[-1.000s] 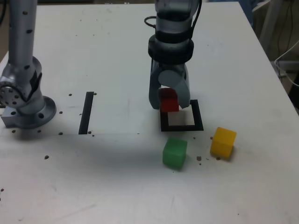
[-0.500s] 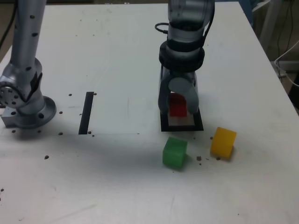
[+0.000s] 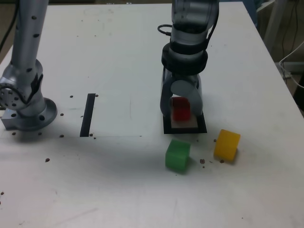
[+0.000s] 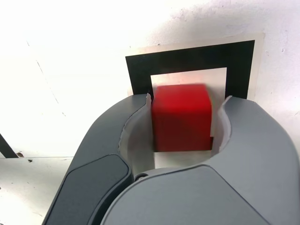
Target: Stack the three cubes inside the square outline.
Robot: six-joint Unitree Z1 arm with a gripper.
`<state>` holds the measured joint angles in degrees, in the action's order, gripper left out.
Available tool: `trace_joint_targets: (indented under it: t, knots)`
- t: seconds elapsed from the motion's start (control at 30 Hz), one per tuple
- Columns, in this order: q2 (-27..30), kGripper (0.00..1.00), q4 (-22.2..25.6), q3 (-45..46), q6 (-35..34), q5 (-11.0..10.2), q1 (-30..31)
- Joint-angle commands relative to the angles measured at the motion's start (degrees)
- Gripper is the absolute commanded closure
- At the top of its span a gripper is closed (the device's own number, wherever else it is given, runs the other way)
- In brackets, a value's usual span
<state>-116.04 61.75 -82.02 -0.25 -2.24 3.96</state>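
Note:
The red cube (image 3: 180,108) sits between the fingers of my gripper (image 3: 181,111), over the back part of the black square outline (image 3: 185,129). In the wrist view the red cube (image 4: 182,117) looks slightly blurred against the pale centre of the outline (image 4: 187,55). One finger (image 4: 140,105) lies against it. A narrow gap shows beside the other finger (image 4: 234,112), so the gripper (image 4: 187,101) is slightly open. The green cube (image 3: 177,155) and the yellow cube (image 3: 227,144) lie on the table in front of the outline, apart from each other.
A narrow black stripe (image 3: 88,114) is marked on the white table (image 3: 118,185) towards the exterior view's left. Beyond it stands the arm's grey base (image 3: 26,107). Small dark specks dot the table. Its edge runs along the exterior view's right.
The gripper carried the red cube from the outline's back left corner to over its centre, then stopped. In the last half second the cube sank a little between the fingers.

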Motion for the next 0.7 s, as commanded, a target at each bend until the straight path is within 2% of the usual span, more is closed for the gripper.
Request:
trace_joint_targets:
  t: [0.0,0.07,0.4,0.67]
  knots:
    - [-0.2,0.03,0.2,0.3,0.1,0.1,-0.2]
    - [-0.2,0.01,0.2,0.3,0.1,0.2,-0.3]
    - [1.1,0.0,0.4,0.9,0.2,-0.5,-0.4]
    - [4.7,0.0,4.1,1.0,0.6,-1.6,-0.4]
